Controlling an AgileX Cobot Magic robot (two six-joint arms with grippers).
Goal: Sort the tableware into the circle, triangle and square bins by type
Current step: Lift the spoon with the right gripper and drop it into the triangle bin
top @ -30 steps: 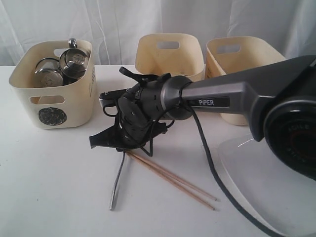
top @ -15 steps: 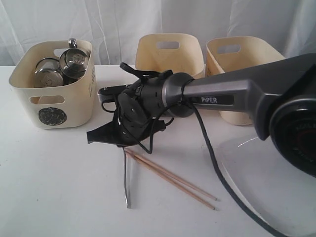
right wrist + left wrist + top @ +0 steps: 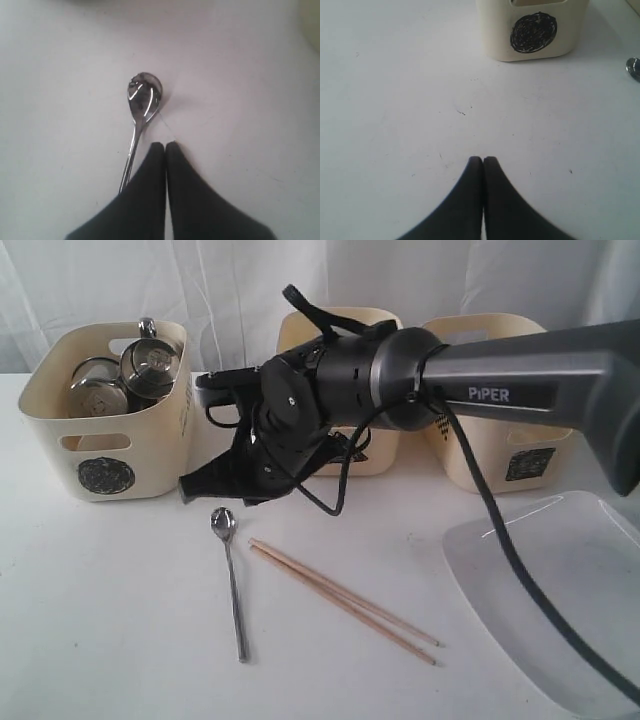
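Note:
A steel spoon [image 3: 232,580] lies flat on the white table, bowl end toward the bins. My right gripper [image 3: 186,490] hovers just above and behind the spoon's bowl [image 3: 144,95], shut with nothing between its fingers [image 3: 165,146]; the handle runs beside one finger. Two wooden chopsticks [image 3: 340,602] lie side by side to the spoon's right. The large white plate [image 3: 560,610] sits at the front right. The circle bin [image 3: 100,440] at the left holds steel mugs [image 3: 152,368]. My right arm partly hides the triangle bin [image 3: 340,340]. The square bin [image 3: 500,410] stands right of it. My left gripper [image 3: 483,160] is shut and empty over bare table.
The right arm [image 3: 480,390] stretches across the scene from the right, its cable [image 3: 500,540] drooping over the table before the plate. In the left wrist view the circle bin [image 3: 535,30] stands ahead, with the spoon's bowl [image 3: 634,67] at the frame edge. White curtains hang behind.
My right gripper has shut and lifted without the spoon. The spoon has shifted and now lies in full view on the table. The left gripper has stayed shut.

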